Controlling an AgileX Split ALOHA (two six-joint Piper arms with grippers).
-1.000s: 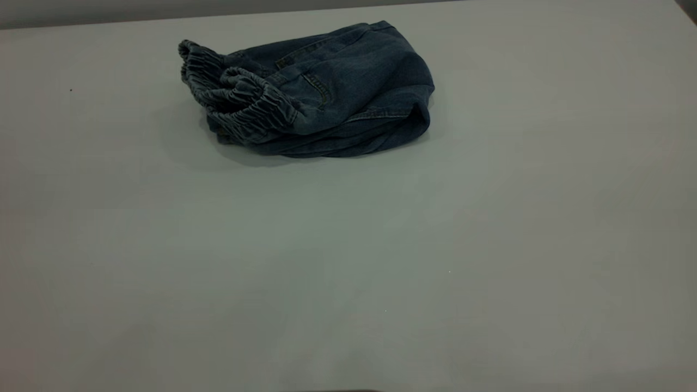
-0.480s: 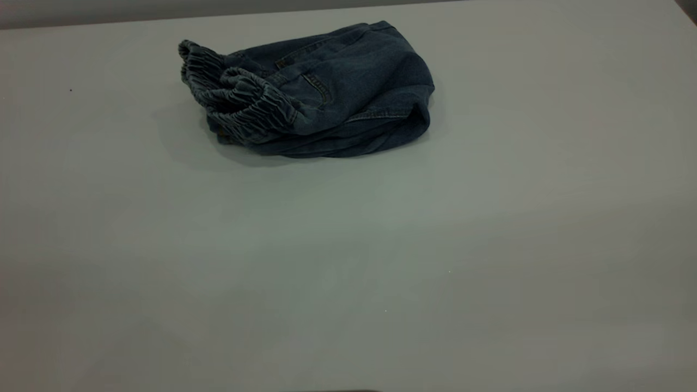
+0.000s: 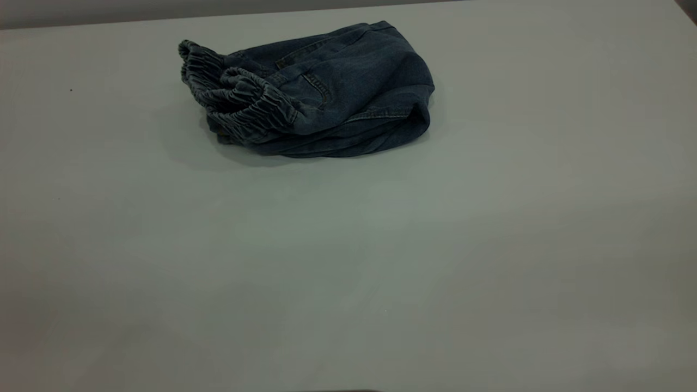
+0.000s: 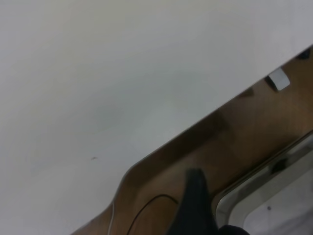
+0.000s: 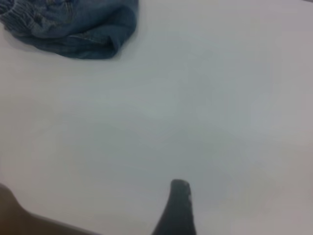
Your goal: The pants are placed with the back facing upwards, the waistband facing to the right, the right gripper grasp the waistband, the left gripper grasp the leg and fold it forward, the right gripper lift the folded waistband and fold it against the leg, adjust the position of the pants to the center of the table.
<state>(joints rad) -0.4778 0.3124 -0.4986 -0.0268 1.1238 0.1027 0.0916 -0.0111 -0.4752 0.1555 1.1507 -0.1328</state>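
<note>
White tabletop fills almost every view; we take the table [image 3: 490, 245] as the work surface and the pants [image 3: 310, 92] as our landmark. We find the pants lying as a compact folded bundle toward the far edge of the table, with the gathered elastic waistband [image 3: 239, 103] at the bundle's left end in the exterior view and a rounded fold at the opposite end. One back pocket [image 3: 313, 90] faces up on the top layer; we see no printed leg, so we judge it is folded underneath or inside. We read this layout as both folds already made, the waistband having been brought over against the leg, which explains the stacked layers along the near edge of the bundle. We judge the bundle sits off centre, so a centring adjustment may still be due. Neither arm appears in the exterior view. The left gripper [image 4: 195, 205] shows only one dark finger in its wrist view, over the table's edge and the wooden floor [image 4: 254, 132], well apart from the pants; we cannot tell its finger state. The right gripper [image 5: 177, 208] likewise shows one finger, above bare table and well apart from the pants; we cannot tell whether its fingers are apart or together.
</note>
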